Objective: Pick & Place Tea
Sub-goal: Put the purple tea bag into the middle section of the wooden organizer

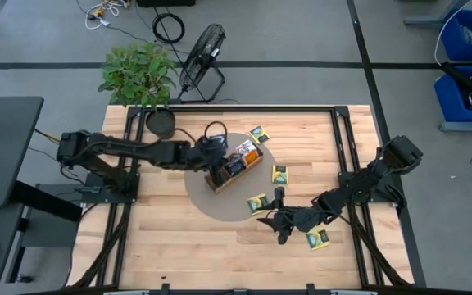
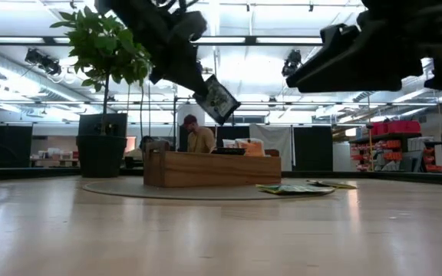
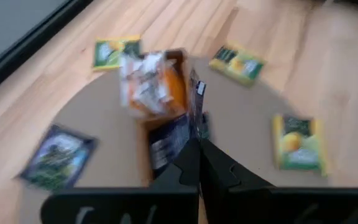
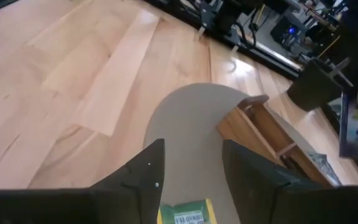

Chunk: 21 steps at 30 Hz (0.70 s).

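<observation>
The wooden tray (image 1: pixel 238 170) sits on a round grey mat and holds orange-and-white and navy tea packets (image 3: pixel 154 87). My left gripper (image 3: pixel 199 146) hovers over the tray, shut on a dark navy packet (image 2: pixel 218 100). Loose yellow-green packets lie flat on the table (image 1: pixel 281 174) (image 1: pixel 259 133) (image 1: pixel 318 239), and a navy one (image 3: pixel 58 155) lies on the mat. My right gripper (image 4: pixel 191 149) is open near the mat's near-right edge, above a yellow-green packet (image 4: pixel 185 213) that shows between its fingers; it touches nothing. My left gripper pinches the navy packet between its two fingers at the packet's upper corner (image 2: pixel 205 90), coming from above. The packet hangs tilted below the fingers, lifted clear above the tray. In the left wrist view it shows edge-on (image 3: pixel 197 124).
A potted plant (image 1: pixel 138 72) stands on the table, and a black fan (image 1: pixel 201 51) stands beyond the table's far edge. The plant's dark round pot stands at the far-left corner. Bare wood stretches along the near side (image 1: pixel 195 254). A person shows far behind the tray (image 2: pixel 198 136).
</observation>
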Tool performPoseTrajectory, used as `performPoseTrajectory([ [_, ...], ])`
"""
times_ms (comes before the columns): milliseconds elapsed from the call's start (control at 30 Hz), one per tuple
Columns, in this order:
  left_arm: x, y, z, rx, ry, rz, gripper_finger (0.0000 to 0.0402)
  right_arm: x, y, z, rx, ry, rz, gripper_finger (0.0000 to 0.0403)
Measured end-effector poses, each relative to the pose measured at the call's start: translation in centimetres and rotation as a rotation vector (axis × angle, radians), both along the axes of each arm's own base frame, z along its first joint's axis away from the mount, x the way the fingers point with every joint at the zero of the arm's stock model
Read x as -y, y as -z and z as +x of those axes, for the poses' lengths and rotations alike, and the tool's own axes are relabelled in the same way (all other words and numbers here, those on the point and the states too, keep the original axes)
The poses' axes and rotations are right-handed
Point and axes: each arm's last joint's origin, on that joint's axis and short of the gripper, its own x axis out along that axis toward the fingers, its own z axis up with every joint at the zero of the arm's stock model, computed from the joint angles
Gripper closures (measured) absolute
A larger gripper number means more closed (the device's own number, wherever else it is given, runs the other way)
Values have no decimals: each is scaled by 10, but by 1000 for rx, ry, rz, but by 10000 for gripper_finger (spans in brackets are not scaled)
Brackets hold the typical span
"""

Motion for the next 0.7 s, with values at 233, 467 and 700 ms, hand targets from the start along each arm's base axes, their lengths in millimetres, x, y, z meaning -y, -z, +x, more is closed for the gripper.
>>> performPoseTrajectory([
  [233, -19, 4, 16, -187, -17, -12, 401, 1, 2, -2, -6, 19, 3, 234],
  [467, -27, 17, 36, -263, 35, -51, 401, 3, 4, -2, -24, 28, 2, 234],
  [700, -28, 15, 43, -362, 36, -73, 400, 5, 5, -1, -23, 41, -1, 234],
])
